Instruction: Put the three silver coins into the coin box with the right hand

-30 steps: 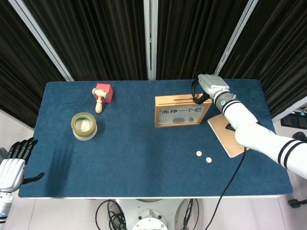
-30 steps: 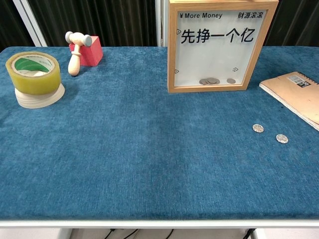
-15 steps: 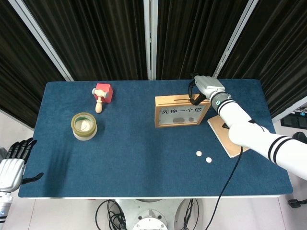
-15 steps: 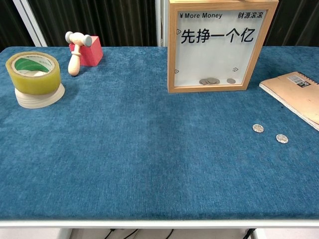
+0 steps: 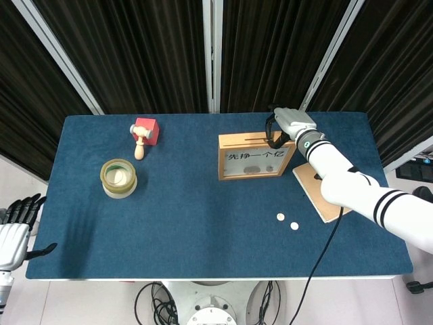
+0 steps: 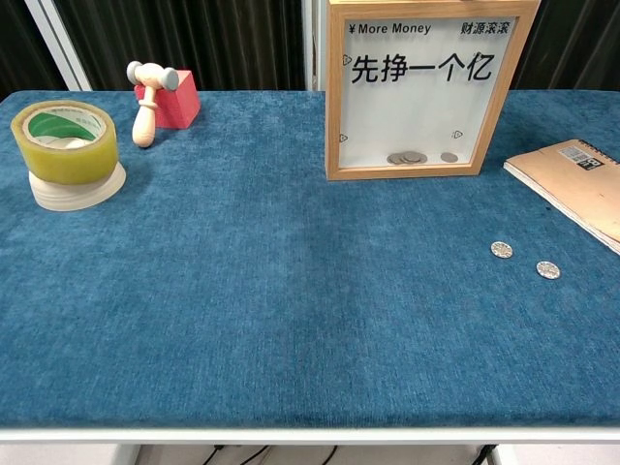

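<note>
Two silver coins (image 6: 524, 260) lie flat on the counter (image 6: 271, 310), near the coin box (image 6: 426, 89) on its front side: thin, hard, light and probably slippery, best pinched at the rim. Open cloth surrounds them; a notebook (image 6: 573, 179) lies near. The right hand (image 5: 289, 122) hovers over the box's top slot; whether it holds a coin cannot be told. The left hand (image 5: 15, 230), fingers spread, hangs off the counter's edge.
</note>
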You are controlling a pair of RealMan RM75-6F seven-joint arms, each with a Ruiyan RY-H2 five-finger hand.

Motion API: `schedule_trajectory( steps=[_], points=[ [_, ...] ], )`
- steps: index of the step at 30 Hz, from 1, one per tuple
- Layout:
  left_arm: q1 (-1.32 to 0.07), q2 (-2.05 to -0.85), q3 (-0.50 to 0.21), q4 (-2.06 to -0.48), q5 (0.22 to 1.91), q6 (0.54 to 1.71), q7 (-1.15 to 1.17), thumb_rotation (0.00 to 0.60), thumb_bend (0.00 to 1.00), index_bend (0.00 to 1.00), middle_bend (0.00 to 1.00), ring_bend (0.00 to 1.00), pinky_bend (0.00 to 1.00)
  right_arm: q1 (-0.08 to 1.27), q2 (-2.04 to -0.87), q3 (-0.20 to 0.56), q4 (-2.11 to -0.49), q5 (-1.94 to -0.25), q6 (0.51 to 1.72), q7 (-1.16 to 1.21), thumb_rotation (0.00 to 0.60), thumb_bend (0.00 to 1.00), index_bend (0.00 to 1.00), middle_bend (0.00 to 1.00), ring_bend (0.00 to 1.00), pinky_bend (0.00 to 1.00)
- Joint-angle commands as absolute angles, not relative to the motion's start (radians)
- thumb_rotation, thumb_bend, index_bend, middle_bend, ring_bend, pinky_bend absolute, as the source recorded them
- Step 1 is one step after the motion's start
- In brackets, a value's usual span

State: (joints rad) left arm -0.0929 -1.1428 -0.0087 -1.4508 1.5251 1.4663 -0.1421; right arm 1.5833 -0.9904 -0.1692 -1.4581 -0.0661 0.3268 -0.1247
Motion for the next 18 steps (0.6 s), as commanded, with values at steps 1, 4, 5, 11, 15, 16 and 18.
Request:
schedule_trajectory(
  steps=[1,4,5,11,15,16,18],
  points=[
    [-0.093,-1.142,-0.009,-1.451,1.525,1.467,-0.143,0.600,0.00,0.06,0.01,0.00,0.00,1.587,-0.994,-0.174,-1.454,-0.078,0.328,-0.108,0.600,0.48,0.74,0.01,0.00,0.00],
    [-0.093,-1.143,-0.009,-1.451,1.525,1.466,-0.143,0.600,0.00,0.06,0.01,0.00,0.00,1.587,-0.999,-0.173,-1.450,-0.091,0.333,-0.089,0.600,0.48,0.74,0.01,0.00,0.00],
    [-0.093,-1.143,-0.009,-1.451,1.525,1.466,-0.143,0.600,0.00,0.06,0.01,0.00,0.00,1.587,-0.999,-0.175,-1.450,-0.095,0.332,-0.086,0.600,0.48,0.74,0.01,0.00,0.00],
    [-0.093,-1.143,-0.009,-1.450,1.524,1.463,-0.140,0.600,0.00,0.06,0.01,0.00,0.00,1.589,-1.004,-0.181,-1.444,-0.116,0.333,-0.057,0.600,0.48,0.74,0.01,0.00,0.00],
    [-0.094,-1.143,-0.010,-1.451,1.523,1.462,-0.139,0.600,0.00,0.06,0.01,0.00,0.00,1.591,-1.005,-0.189,-1.442,-0.129,0.325,-0.043,0.600,0.48,0.74,0.01,0.00,0.00],
    [-0.094,-1.143,-0.010,-1.452,1.523,1.462,-0.138,0.600,0.00,0.06,0.01,0.00,0.00,1.593,-1.005,-0.192,-1.441,-0.133,0.323,-0.039,0.600,0.48,0.73,0.01,0.00,0.00],
    [-0.095,-1.143,-0.010,-1.452,1.524,1.461,-0.138,0.600,0.00,0.06,0.01,0.00,0.00,1.594,-1.006,-0.194,-1.440,-0.138,0.321,-0.032,0.600,0.48,0.72,0.01,0.00,0.00]
  ],
)
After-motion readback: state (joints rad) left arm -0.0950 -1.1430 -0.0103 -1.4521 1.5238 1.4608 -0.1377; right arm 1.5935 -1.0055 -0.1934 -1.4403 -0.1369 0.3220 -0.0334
